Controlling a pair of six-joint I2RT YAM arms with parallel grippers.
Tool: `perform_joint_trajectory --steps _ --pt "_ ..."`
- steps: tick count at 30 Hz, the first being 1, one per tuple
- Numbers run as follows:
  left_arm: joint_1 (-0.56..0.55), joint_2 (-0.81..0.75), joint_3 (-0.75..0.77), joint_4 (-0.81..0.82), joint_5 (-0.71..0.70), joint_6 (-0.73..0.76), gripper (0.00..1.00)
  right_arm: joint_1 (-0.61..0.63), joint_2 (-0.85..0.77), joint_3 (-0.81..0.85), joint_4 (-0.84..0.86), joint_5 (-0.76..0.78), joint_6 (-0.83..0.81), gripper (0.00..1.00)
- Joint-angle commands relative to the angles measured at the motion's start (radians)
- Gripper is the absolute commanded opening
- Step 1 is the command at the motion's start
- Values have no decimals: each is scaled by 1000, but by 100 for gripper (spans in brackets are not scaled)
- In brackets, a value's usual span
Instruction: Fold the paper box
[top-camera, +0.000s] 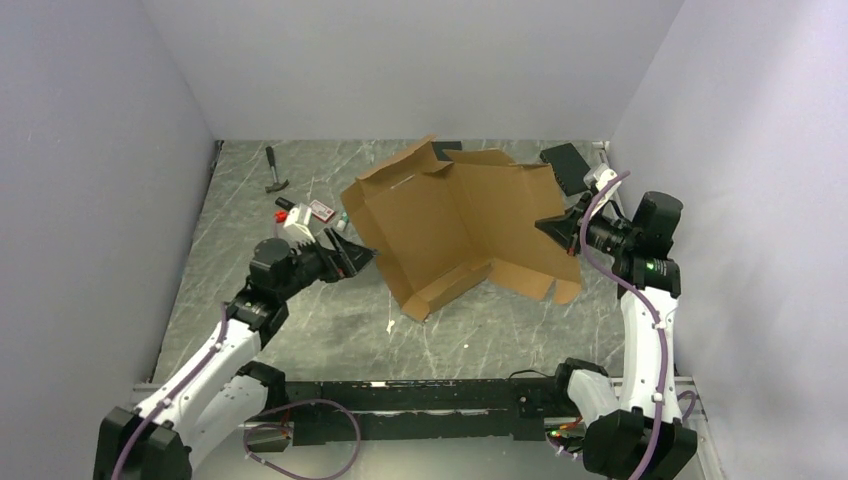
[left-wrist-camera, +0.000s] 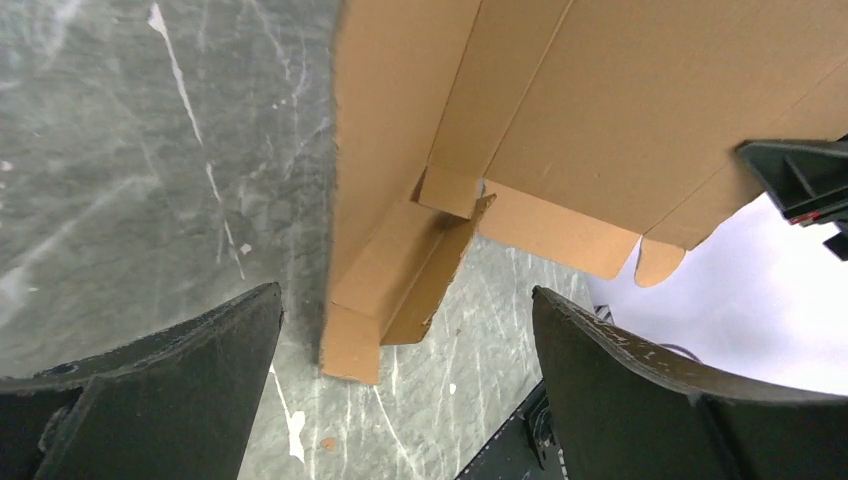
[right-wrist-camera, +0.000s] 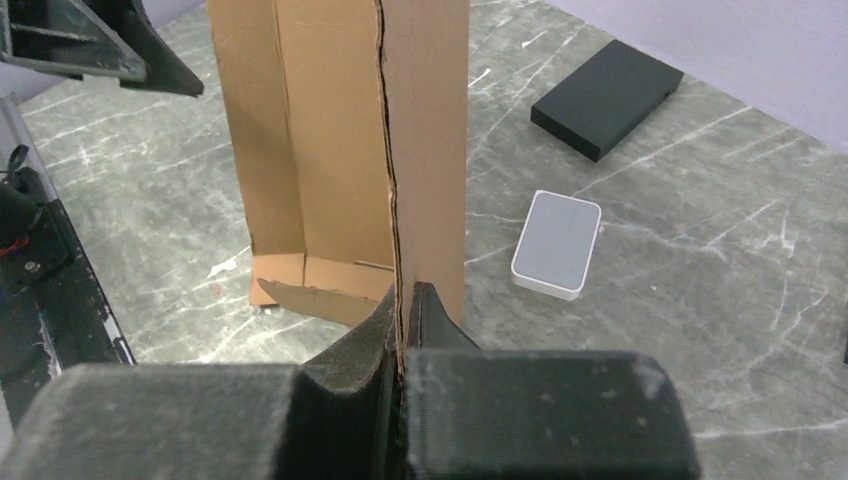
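Here, paper box (top-camera: 450, 220) edge clenched in right end effector (top-camera: 553, 228), left end effector (top-camera: 356, 258) released, just beside box

Legible text, labels, brands, numbers: none that you can read in any view.
- Paper box (top-camera: 460, 225): you see plain brown faces only.
- Small red-and-white item (top-camera: 321, 210), left of the paper box: any marking is too small for you to make out.
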Motion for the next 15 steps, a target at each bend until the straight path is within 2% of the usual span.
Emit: perform_joint_trajectory --steps 1,9,15 --pt "-124 73 48 85 -179 5 99 -4 -15 -8 67 -48 35 0" --pt "-272 205 151 -52 -479 34 83 -4 -12 -29 107 -42 76 0" --pt "-298 258 161 -41 -505 15 79 -4 -10 -38 121 -37 83 0"
